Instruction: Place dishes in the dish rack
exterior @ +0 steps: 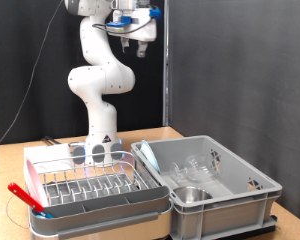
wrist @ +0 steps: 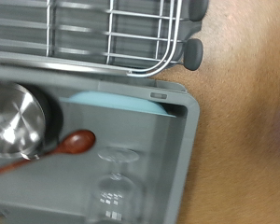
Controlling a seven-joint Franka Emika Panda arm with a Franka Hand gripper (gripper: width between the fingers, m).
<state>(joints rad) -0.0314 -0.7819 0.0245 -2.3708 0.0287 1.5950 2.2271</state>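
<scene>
The gripper (exterior: pixel 140 47) hangs high above the table at the exterior view's top, far from everything and with nothing between its fingers. The wire dish rack (exterior: pixel 85 180) on its grey tray stands at the exterior view's lower left, and its wire edge (wrist: pixel 112 37) shows in the wrist view. To its right, a grey crate (exterior: pixel 252 185) holds a shiny steel bowl (exterior: pixel 190 194) (wrist: pixel 14 121) and a clear wine glass. The glass (wrist: pixel 117 182) lies near a brown wooden spoon (wrist: pixel 61 149) in the wrist view. No fingers show there.
A red-handled utensil (exterior: pixel 23 193) rests on the rack's left side. A light blue plate (wrist: pixel 117 101) leans on the crate wall (wrist: pixel 182 159) nearest the rack. The wooden table (wrist: pixel 243 140) lies beside the crate. A black curtain (exterior: pixel 240 60) hangs behind.
</scene>
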